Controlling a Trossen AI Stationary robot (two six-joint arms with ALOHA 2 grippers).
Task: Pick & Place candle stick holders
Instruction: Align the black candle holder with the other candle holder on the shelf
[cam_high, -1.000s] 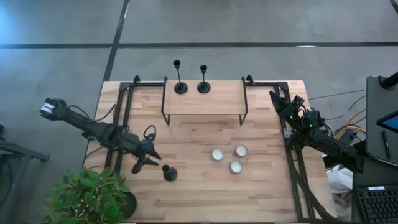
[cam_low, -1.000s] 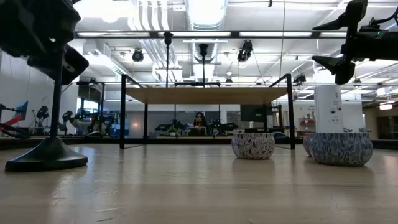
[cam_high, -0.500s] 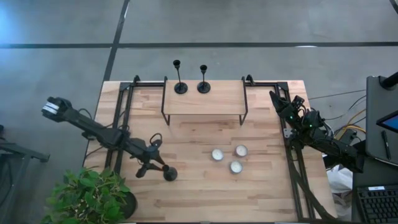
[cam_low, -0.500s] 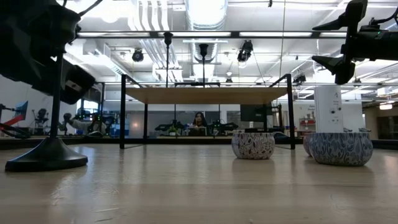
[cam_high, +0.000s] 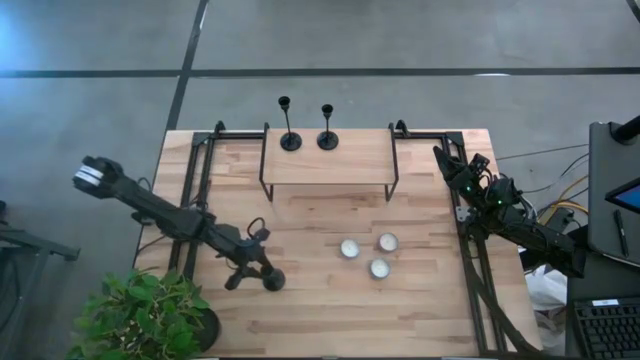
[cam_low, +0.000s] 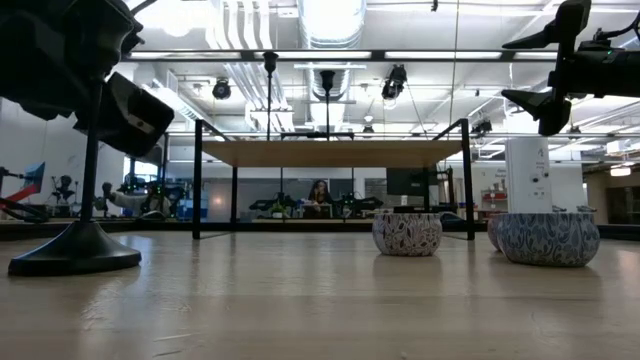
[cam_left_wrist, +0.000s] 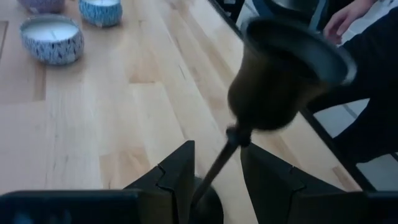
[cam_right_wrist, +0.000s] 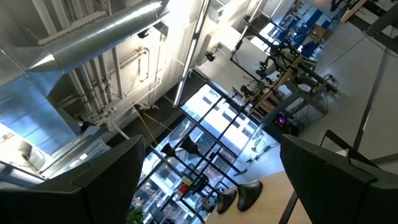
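- Wooden table (cam_high: 320, 310) is carrying everything; a black-framed wooden shelf (cam_high: 328, 160) is sitting at its far edge.
- Left arm is reaching across the table's near-left part; the left gripper (cam_high: 258, 274) is sitting at the third candle stick holder (cam_high: 272, 280). In the left wrist view its fingers (cam_left_wrist: 177, 177) are flanking the thin stem (cam_left_wrist: 214, 171), slightly parted, pinching or about to pinch — contact is hard to confirm.
- Right arm is waiting at the table's right edge; the right gripper (cam_high: 447, 160) is hanging raised with fingers spread wide, holding nothing.
- Two candle stick holders (cam_high: 290, 140) (cam_high: 327, 139) are standing upright side by side on the shelf's far edge.
- Three candle tins (cam_high: 350, 248) (cam_high: 388, 242) (cam_high: 379, 268) are clustering right of centre, well apart from the left gripper.
- The third holder's base (cam_low: 75, 255) is resting on the table.
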